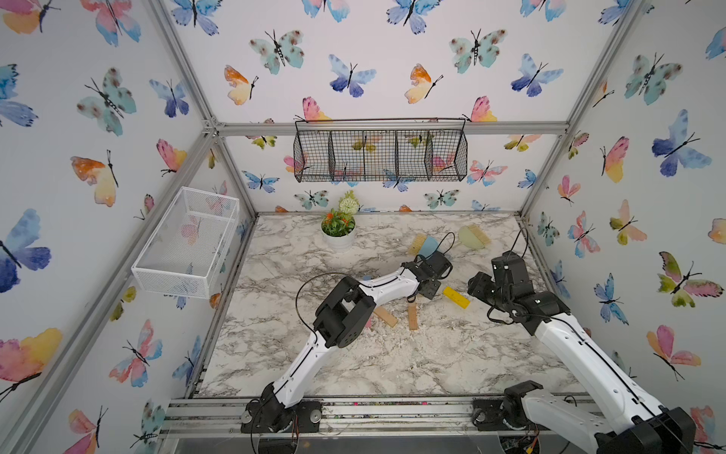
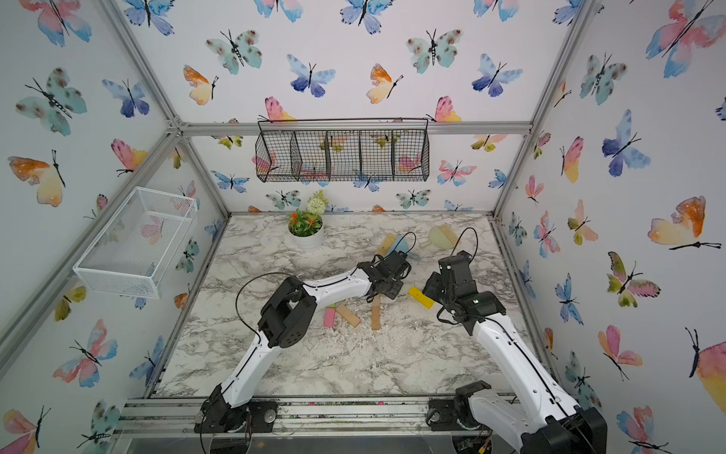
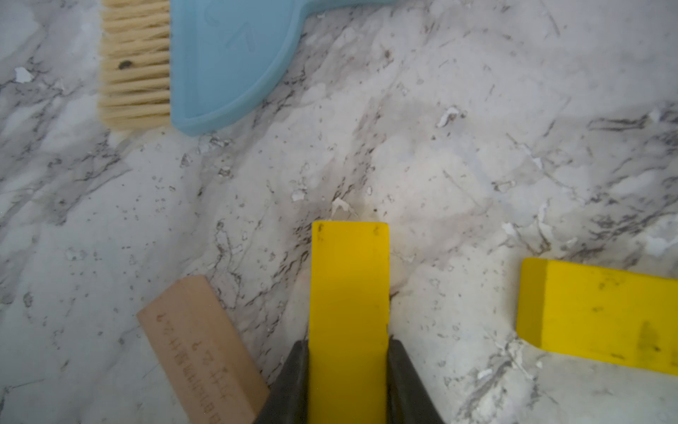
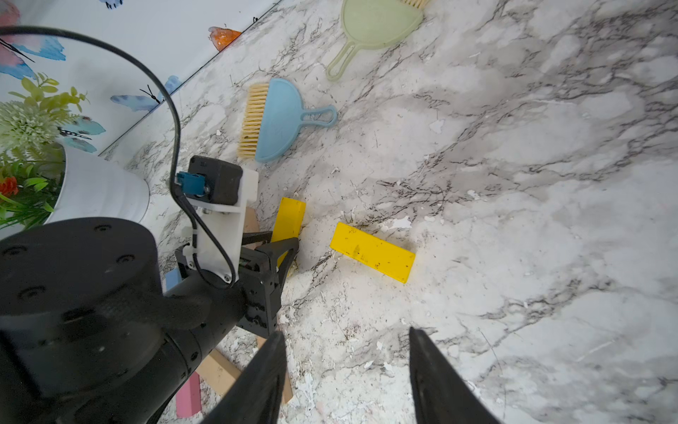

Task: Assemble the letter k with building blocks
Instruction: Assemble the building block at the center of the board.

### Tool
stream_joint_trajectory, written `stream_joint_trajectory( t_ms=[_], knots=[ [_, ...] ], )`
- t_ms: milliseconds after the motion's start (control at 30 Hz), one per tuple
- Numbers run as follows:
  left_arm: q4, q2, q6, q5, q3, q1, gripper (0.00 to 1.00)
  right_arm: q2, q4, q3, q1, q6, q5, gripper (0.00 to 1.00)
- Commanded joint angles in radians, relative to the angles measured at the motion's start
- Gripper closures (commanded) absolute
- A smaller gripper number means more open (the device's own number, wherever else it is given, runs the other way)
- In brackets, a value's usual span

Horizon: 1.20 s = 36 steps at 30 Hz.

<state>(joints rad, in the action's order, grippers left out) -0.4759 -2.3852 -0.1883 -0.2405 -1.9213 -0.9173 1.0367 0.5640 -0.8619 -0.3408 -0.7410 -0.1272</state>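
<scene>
Right of bench (image 1: 393, 365) centre, left gripper (image 3: 348, 345) is clamping a yellow bar (image 3: 348, 279).
Second yellow bar (image 3: 601, 315) is lying crosswise toward the gaping, empty right gripper (image 4: 344, 332).

Pale wallpaper (image 1: 373, 59) printed with watercolour butterflies covers the rear and both side walls, framed by aluminium rails (image 1: 510, 127) that meet at the corners. A black wire basket (image 1: 380, 157) with dividers hangs on the rear wall and a white mesh basket (image 1: 169, 281) on the left-hand wall, both above a white counter (image 1: 393, 361) veined in grey marble, scuffed and flecked. A potted plant (image 1: 338, 232) in a white pot stands near the counter's rear edge, under soft, even light.
</scene>
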Motion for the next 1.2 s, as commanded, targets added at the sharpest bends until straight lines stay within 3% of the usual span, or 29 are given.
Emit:
stream_joint_trajectory(
  t_ms=[0, 767, 933, 1167],
  knots=[
    [-0.04, 0.032, 0.001, -0.016, 0.017, 0.006, 0.61, 0.005, -0.005, 0.004, 0.003, -0.005, 0.001, 0.44],
    [-0.039, 0.032, 0.025, -0.027, -0.068, 0.006, 0.48, 0.034, -0.02, -0.006, 0.003, -0.001, 0.017, 0.44],
    [-0.04, 0.036, 0.03, -0.027, -0.106, 0.005, 0.41, 0.04, -0.022, 0.0, 0.003, 0.001, 0.016, 0.44],
    [-0.039, 0.131, -0.032, -0.034, -0.104, 0.028, 0.21, 0.111, -0.034, -0.002, 0.003, 0.083, -0.001, 0.44]
  ],
)
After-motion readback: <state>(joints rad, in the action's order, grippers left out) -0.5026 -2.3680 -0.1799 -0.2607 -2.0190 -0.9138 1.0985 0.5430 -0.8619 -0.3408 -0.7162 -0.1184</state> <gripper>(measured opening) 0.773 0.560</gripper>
